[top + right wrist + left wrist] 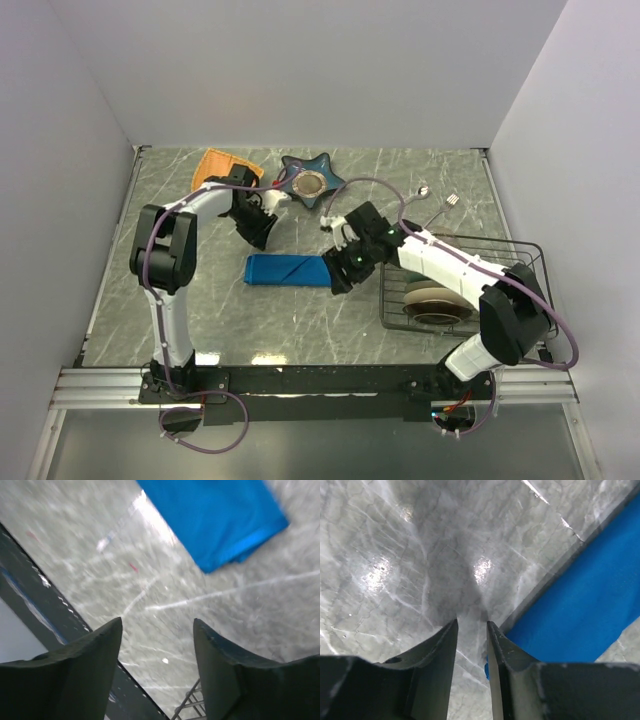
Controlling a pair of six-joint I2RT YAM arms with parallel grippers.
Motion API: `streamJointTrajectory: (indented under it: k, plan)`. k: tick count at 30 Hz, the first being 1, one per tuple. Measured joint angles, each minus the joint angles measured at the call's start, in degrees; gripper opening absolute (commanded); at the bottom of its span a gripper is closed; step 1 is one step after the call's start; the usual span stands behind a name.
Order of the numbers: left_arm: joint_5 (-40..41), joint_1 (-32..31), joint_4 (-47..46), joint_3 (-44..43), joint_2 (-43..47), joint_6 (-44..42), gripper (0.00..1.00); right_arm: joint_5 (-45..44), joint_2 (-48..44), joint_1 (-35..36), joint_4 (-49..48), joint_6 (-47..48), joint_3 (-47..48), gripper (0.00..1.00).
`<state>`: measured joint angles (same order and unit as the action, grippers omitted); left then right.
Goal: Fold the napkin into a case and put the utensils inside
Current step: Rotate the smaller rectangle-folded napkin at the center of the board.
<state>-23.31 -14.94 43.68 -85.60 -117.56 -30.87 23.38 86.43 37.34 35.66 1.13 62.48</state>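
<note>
The napkin (288,270) lies flat on the table as a narrow bright blue case, folded, with a diagonal crease across it. My left gripper (258,233) hovers just behind its left end; in the left wrist view my gripper (471,624) stands slightly open over bare table, with the cloth (585,595) to its right. My right gripper (340,277) is at the napkin's right end, open and holding nothing (157,622); the cloth's corner (215,520) lies ahead of it. The utensils, a spoon (421,190) and a fork (449,203), lie at the back right.
A dark star-shaped dish (310,180) and an orange triangular dish (220,166) sit at the back. A wire rack (520,262) holding plates and bowls stands at the right, under the right arm; its edge (192,704) shows in the right wrist view.
</note>
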Motion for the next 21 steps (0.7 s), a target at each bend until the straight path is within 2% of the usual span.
streamJointTrajectory:
  k: [3, 7, 12, 17, 20, 21]
  plan:
    - [0.09, 0.00, -2.08, 3.02, 1.77, -0.66, 0.33, -1.70, 0.02, 1.70, 0.44, 0.72, -2.43, 0.61]
    - [0.24, -0.02, -3.32, 13.99, 9.64, -3.34, 0.34, -3.50, 0.63, 4.15, 0.28, 1.33, -3.87, 0.59]
    - [-2.71, -0.26, 5.57, 24.87, 19.30, -8.07, 0.37, -6.05, 6.40, 4.85, -2.14, 1.38, -3.96, 0.59]
    - [-5.92, 0.46, 10.34, 27.23, 27.21, -9.42, 0.42, -7.82, 14.14, 4.85, -2.95, 1.53, -0.72, 0.63]
    - [-9.90, 5.84, 11.30, 25.57, 30.14, -8.83, 0.46, -9.51, 17.46, 4.85, -4.48, 2.38, 3.41, 0.71]
    - [-11.47, 8.81, 11.41, 24.59, 30.56, -8.50, 0.48, -9.84, 18.95, 4.85, -4.79, 2.93, 5.29, 0.76]
